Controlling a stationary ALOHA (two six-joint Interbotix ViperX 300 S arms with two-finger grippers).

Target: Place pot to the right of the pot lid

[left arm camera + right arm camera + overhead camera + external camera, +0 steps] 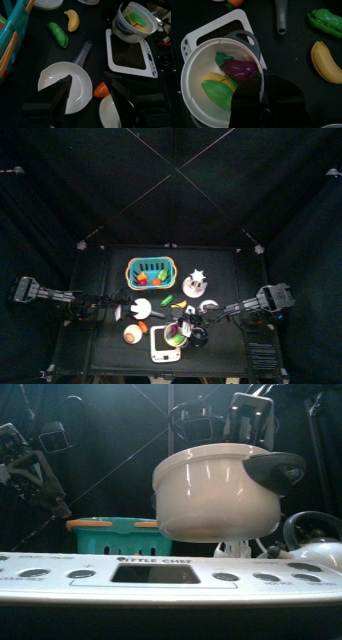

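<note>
The pot [214, 489] is round and pale-walled, with a black handle and toy vegetables inside [234, 70]. My right gripper [264, 100] is shut on its rim and holds it just above the white stove slab [160, 574]. In the top view the pot [181, 336] is over the slab [163, 350], with the right gripper [198, 333] on it. A kettle, shiny with a dark loop handle, lies low to the pot's right in the front view. My left gripper [93, 100] is open over a white pan [63, 82] and also shows in the top view [118, 311].
A teal basket [151, 273] stands at the back. A banana [71, 20], a green vegetable [58, 34], an orange piece [100, 90] and a white plate [110, 112] lie around the pan. The pan's grey handle [83, 50] points toward the slab.
</note>
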